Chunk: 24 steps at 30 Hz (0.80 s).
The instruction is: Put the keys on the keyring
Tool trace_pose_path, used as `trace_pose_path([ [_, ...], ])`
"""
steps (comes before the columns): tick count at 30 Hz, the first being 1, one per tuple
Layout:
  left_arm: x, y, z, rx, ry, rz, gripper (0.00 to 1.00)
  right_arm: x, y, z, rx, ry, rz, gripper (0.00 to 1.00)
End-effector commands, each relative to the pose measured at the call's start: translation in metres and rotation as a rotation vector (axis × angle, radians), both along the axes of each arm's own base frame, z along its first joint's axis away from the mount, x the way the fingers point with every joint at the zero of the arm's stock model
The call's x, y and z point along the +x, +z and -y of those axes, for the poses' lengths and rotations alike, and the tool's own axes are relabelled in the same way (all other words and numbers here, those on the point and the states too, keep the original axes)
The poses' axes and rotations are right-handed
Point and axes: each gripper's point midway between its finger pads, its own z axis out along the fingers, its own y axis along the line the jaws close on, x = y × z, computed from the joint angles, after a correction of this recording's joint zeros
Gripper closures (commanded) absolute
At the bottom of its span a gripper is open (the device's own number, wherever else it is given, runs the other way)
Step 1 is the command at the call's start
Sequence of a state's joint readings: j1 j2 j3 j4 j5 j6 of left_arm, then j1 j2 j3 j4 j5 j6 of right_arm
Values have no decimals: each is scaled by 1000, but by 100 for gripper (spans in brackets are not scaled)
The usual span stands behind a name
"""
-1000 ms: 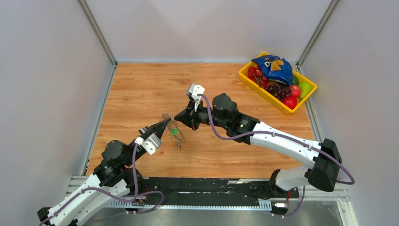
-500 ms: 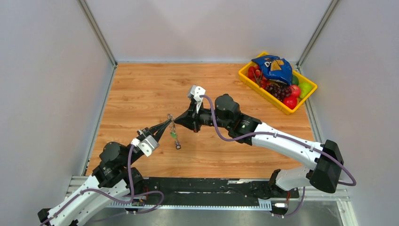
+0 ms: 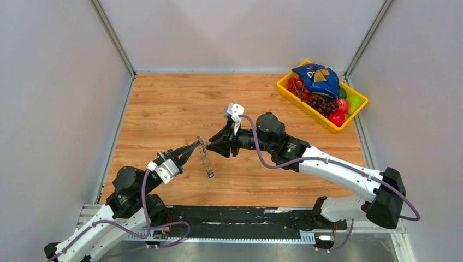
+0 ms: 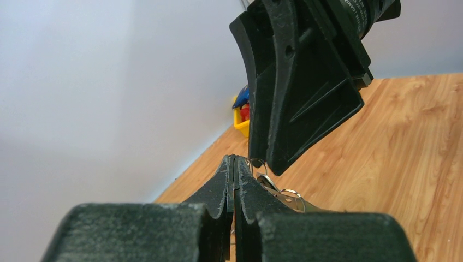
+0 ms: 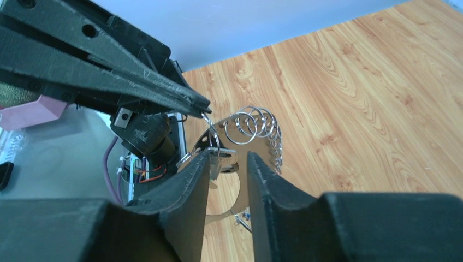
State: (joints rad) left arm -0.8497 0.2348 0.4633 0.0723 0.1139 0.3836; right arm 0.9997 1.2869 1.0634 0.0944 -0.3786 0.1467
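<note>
Left jaws pinch the keyring (image 3: pixel 204 155) — now edge-on.

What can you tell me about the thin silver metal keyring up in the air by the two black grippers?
The thin silver metal keyring hangs clear of the wooden table, its top pinched in the shut left gripper. Small silver split rings bunch beside it, and a tiny key dangles below. The open right gripper is at its upper part; whether they touch is unclear.
</note>
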Motion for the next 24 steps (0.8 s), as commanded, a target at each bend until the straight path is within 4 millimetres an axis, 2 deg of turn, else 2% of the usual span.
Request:
trace_pose_path([
  [1, -19, 51, -8, -142, -54, 75, 100, -10, 32, 18, 65, 21, 135, 62],
  [9, -31, 66, -6, -200, -126, 60, 100, -21, 46, 40, 70, 44, 323, 51],
  [20, -57, 88, -2, -289, -281, 8, 100, -41, 77, 36, 97, 138, 538, 51],
  [24, -65, 95, -2, -315, -317, 7, 100, -57, 92, 34, 139, 202, 563, 53],
])
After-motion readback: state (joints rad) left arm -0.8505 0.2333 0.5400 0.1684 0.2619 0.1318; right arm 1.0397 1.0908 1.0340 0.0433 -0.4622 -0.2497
